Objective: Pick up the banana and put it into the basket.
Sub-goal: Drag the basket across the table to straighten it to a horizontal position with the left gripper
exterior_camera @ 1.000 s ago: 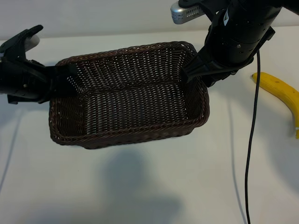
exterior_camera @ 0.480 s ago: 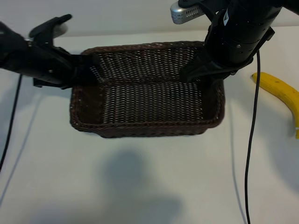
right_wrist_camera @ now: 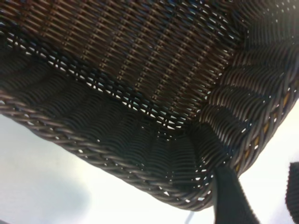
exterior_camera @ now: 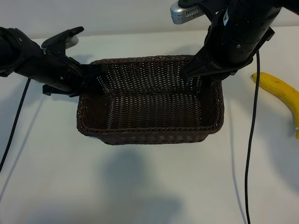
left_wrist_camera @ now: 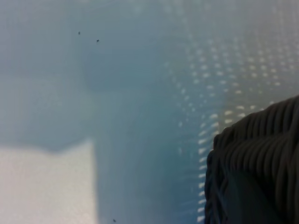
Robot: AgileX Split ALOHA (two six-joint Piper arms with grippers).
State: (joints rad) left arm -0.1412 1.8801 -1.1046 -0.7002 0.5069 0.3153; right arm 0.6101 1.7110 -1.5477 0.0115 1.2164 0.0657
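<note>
A white table carries the scene, its top plain and matte. The only thing plainly lying on it is the banana, yellow and curved, flat on its side near the table's right edge, its stem end towards the near side. Its surface shows faint brown specks. To the left of the banana a thin black cable runs down across the tabletop; whether it touches the surface cannot be told. Farther left of the banana, a broad soft shadow darkens the table below the basket, apart from the basket's base.
</note>
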